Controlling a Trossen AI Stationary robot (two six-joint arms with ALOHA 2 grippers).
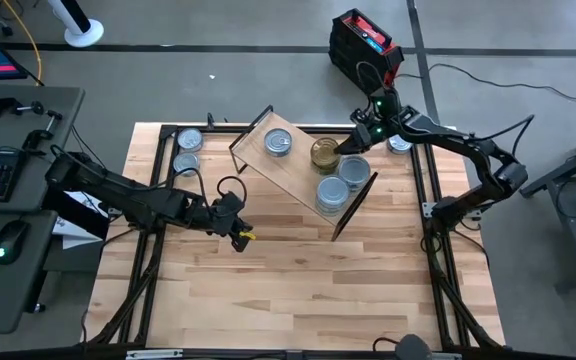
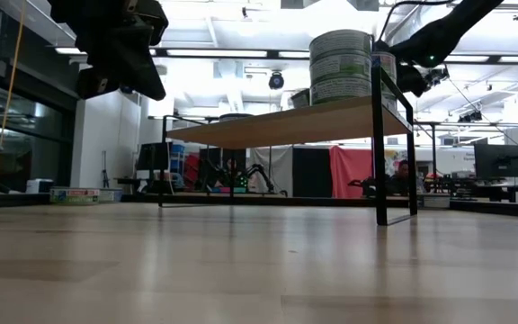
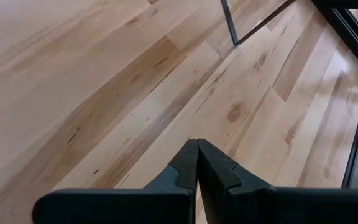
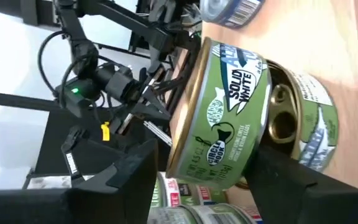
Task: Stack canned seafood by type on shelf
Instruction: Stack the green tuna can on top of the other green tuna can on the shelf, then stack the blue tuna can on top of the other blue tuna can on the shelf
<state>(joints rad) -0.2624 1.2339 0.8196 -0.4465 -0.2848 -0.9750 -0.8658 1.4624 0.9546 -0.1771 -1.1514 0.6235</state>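
High view: the shelf (image 1: pixel 303 180) stands skewed on the far half of the plank surface (image 1: pixel 298 290), carrying a lone silver-topped tin (image 1: pixel 279 143), a gold-topped tin (image 1: pixel 325 153) and, near its right end, two silver-blue stacks (image 1: pixel 343 180); the right gripper (image 1: pixel 346 147) reaches in from the far right and meets the gold-topped tin, while two more tins (image 1: pixel 186 150) wait at the surface's far left corner and one (image 1: pixel 400 144) lies behind the right arm (so the sorting appears partly done, with at least three tins still off the shelf). The left gripper (image 1: pixel 236 232) hovers over bare surface left of the shelf, clear of the work. Low view: the shelf board (image 2: pixel 286 121) rides on thin black legs, and a stack of green-labelled tins (image 2: pixel 340 65) rises at its right end beside the right arm. Left wrist view: the left gripper (image 3: pixel 196 163) has its fingers pressed together on nothing, above bare planks; one shelf leg (image 3: pixel 230 22) shows ahead. Right wrist view: the right gripper (image 4: pixel 197 177) is part open at a green "solid white" tuna tin (image 4: pixel 219 112) with a gold rim, a pull-tab tin (image 4: pixel 303 127) touching it; neighbouring tins crowd close and are judged the main obstruction to a clean placement.
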